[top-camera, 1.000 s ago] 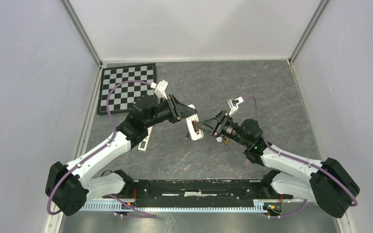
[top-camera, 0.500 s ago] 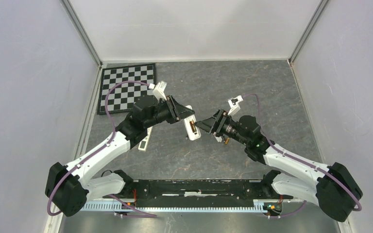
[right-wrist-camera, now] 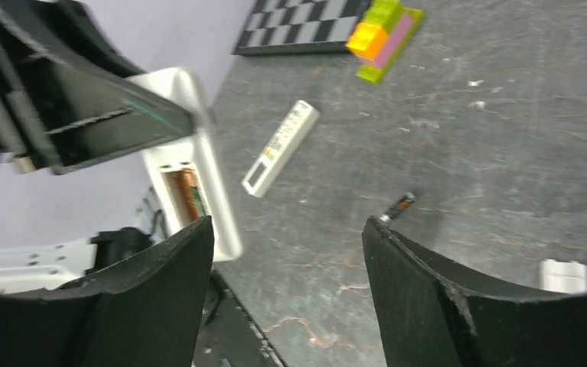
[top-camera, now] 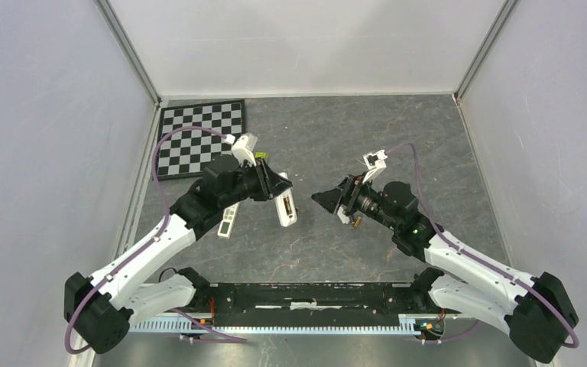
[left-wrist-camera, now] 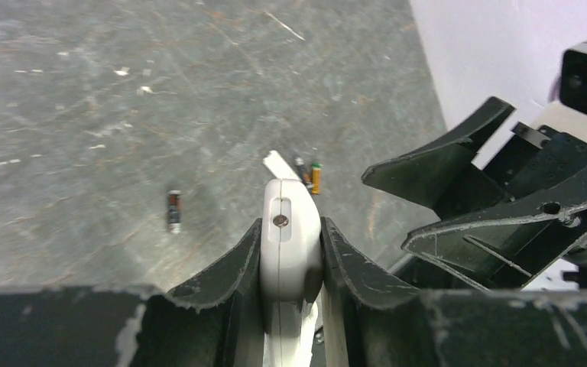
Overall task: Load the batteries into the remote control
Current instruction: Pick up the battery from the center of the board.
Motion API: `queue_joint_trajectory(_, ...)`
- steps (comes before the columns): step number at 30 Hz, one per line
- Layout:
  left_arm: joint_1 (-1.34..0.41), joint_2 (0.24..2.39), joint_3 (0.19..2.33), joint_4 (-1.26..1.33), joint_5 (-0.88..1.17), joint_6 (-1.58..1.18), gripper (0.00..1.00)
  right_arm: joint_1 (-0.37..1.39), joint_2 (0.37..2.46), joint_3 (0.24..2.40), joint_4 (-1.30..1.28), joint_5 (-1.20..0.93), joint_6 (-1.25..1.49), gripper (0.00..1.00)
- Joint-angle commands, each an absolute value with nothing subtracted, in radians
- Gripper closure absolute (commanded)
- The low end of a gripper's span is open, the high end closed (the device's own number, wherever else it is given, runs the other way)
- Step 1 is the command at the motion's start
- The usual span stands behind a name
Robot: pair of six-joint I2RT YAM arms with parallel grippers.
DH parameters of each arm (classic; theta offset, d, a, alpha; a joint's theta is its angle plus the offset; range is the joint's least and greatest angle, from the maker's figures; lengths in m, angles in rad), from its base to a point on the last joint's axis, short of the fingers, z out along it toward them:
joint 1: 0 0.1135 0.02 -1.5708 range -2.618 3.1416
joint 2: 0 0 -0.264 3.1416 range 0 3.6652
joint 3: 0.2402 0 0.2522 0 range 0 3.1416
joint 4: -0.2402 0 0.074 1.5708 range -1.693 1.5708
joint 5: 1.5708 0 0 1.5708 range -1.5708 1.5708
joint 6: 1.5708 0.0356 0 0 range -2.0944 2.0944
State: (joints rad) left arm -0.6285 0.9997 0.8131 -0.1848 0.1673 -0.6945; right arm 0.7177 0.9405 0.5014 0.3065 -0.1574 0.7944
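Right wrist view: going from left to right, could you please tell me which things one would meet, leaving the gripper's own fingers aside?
First the raised remote with its battery bay open → flat-lying remote → loose battery → small white piece. The checkerboard and coloured block overlap others, so I leave them out.

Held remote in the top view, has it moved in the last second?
Yes. The held remote in the left gripper has shifted left, closer to the spare remote lying flat.
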Motion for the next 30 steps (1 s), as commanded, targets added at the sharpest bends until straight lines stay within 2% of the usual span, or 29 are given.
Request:
queue_joint_trajectory(1,-0.624,0.954,0.897,-0.341,-0.065,-0.605,0.98,0.734,1.018,0.608,0.109,-0.045,0.660,0.28)
queue_joint_trajectory(6,-0.624,0.901,0.895,-0.423,-0.196,-0.609,0.98,0.828,1.175,0.692,0.004,0.134,0.633,0.39)
queue_joint_trajectory(14,-0.625,0.774,0.851,-0.382,-0.140,-0.540,0.98,0.933,1.473,0.877,-0.095,0.306,0.634,0.47)
queue_joint_trajectory(22,-0.624,0.670,0.810,-0.342,-0.153,-0.518,0.98,0.995,1.729,1.078,-0.221,0.443,0.718,0.49)
queue_joint_trajectory(30,-0.624,0.664,0.818,-0.360,-0.196,-0.503,0.98,1.027,1.843,1.139,-0.240,0.473,0.714,0.49)
